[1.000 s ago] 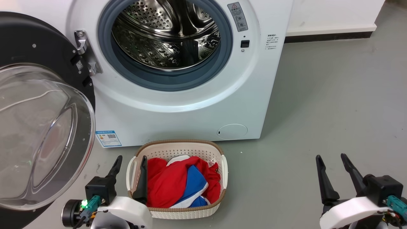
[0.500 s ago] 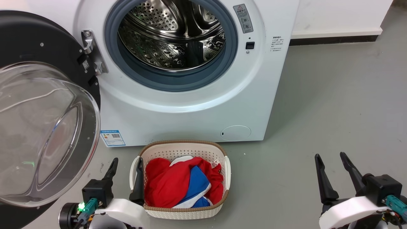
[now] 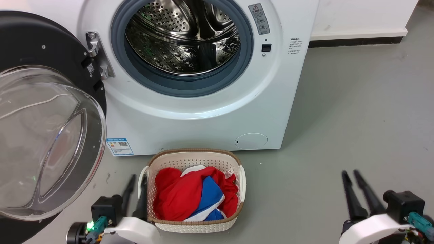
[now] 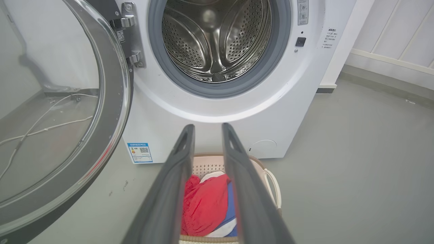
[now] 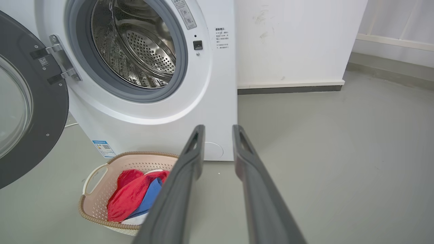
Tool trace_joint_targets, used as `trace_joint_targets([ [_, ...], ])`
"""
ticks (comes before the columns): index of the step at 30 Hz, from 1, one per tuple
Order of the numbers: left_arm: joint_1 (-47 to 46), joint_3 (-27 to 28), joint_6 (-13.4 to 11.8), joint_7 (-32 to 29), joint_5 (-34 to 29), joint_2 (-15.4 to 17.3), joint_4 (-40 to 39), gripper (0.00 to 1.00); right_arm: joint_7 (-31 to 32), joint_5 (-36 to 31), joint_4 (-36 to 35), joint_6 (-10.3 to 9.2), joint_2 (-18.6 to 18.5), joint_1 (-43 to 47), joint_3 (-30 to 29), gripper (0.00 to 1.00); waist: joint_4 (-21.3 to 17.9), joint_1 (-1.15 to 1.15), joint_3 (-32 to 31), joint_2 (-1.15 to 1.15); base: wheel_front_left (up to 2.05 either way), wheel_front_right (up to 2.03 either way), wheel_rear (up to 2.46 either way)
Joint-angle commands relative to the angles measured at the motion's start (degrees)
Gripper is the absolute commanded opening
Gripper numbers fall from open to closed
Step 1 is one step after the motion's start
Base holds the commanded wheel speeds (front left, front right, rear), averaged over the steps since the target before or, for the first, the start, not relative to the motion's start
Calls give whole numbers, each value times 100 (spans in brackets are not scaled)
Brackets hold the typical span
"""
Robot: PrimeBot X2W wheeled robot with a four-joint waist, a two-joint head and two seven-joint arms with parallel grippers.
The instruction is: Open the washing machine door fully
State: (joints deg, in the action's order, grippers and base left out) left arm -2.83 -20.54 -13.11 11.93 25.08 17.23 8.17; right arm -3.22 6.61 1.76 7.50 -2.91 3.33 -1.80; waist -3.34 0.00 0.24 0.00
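- The left gripper [image 3: 138,178] sits low in front of the washing machine [image 3: 190,125]. Its two fingers have a small gap between them and hold nothing.
- The right gripper [image 3: 350,173] is low too, in front of the washing machine and off to its right side. It has a small gap as well, and it is empty.
- The washing machine door [image 3: 44,128] hangs out to the left of the washing machine. It is swung wide on its hinge [image 3: 96,56], with the glass bowl facing the robot.
- The round hole in the washing machine is all bare. You can see right into the shiny drum [image 3: 183,37].
- A basket [image 3: 193,151] with red and blue clothes [image 3: 193,196] sits on the floor, right in front of the washing machine.
- Neither gripper touches the door. The left one is the nearer one, just to the right of the door's lower edge.
- I think the opening job is done, or very nearly done.
- If the door can swing back more, the left gripper should push its edge gently away, toward the left side of the washing machine.
- It should stay clear of the basket, which is just beside it.
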Motion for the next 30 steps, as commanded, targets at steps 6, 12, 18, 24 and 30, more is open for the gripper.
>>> trace_joint_targets([
  [6, -30, 217, 163, -132, 594, -97, -12, 0, 53, 753, 54, 0, -15, -84, -8, 0, 16, 0, 0, 0, 0, 0, 0],
  [12, -69, 409, 326, -263, 1134, -192, 53, 0, 114, 1442, 161, 0, -39, -171, -25, 0, 32, 0, 0, 0, 0, 0, 0],
  [18, -106, 591, 481, -384, 1634, -283, 117, 0, 171, 2080, 254, 0, -55, -244, -42, 0, 48, 0, -1, 0, 0, 0, 0],
  [24, -138, 762, 626, -500, 2100, -372, 171, 0, 226, 2673, 338, 0, -67, -315, -60, 0, 64, 0, -1, 0, 0, 0, 0],
  [30, -166, 923, 759, -609, 2535, -454, 219, 0, 278, 3223, 417, 0, -76, -375, -79, 0, 80, 0, -2, 0, 0, 0, 0],
])
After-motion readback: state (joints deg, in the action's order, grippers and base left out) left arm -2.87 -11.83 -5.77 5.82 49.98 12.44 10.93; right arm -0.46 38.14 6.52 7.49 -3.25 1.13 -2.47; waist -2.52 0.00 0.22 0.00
